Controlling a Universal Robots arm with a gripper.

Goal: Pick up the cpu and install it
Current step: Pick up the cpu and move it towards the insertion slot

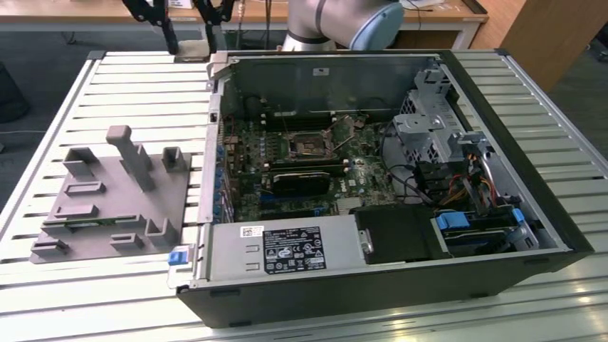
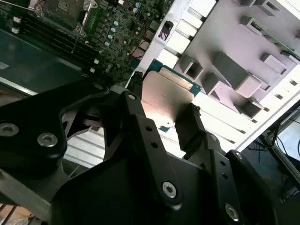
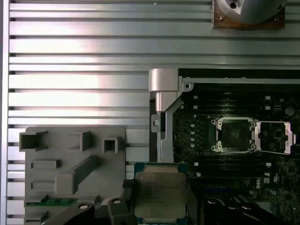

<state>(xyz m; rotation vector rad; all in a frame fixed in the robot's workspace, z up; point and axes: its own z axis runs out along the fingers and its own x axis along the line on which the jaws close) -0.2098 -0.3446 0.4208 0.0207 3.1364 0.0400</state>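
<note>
Slatted metal table (image 1: 124, 78), gripper (image 1: 198, 44) at exterior view's upper left, pinching cpu (image 2: 166, 101) by edges, mobo socket (image 3: 233, 135) frame open

Looks like a robotics lab or test workshop: long slatted metal bench (image 1: 124, 78), opened computer case (image 1: 380, 299) lying on it with the motherboard (image 1: 366, 171) bare, grey plastic fixture (image 1: 105, 206) with upright posts beside the case, robot arm (image 1: 332, 21) mounted at the bench's edge, wooden desks (image 1: 57, 11) behind, loose cables (image 2: 260, 146) on the floor
</note>
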